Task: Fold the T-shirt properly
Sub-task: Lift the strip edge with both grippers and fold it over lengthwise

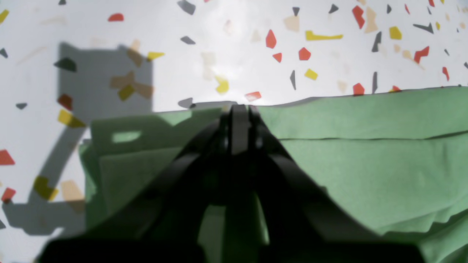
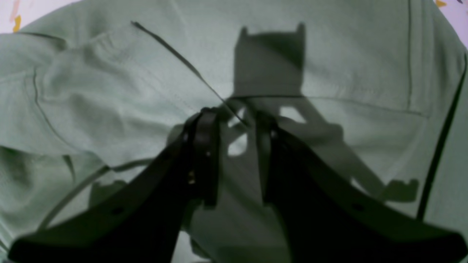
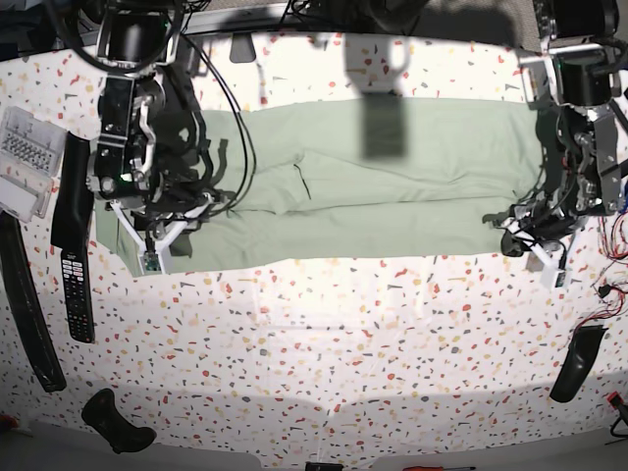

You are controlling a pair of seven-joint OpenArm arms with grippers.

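The pale green T-shirt (image 3: 392,186) lies as a long folded band across the far half of the speckled table. My left gripper (image 3: 522,234) is at the shirt's right end near its front edge. In the left wrist view its fingers (image 1: 239,109) are closed together right on the edge of the layered cloth (image 1: 365,153), which rises slightly to them. My right gripper (image 3: 157,240) is at the shirt's left end. In the right wrist view it (image 2: 236,120) is open, fingers apart just above the cloth (image 2: 329,54), over a diagonal fold line.
A black remote (image 3: 77,285), a clear plastic box (image 3: 22,162) and a long black strap (image 3: 25,304) lie left of the shirt. Black objects sit at the front left (image 3: 113,420) and the right (image 3: 574,363). Red wires (image 3: 613,285) hang at the right edge.
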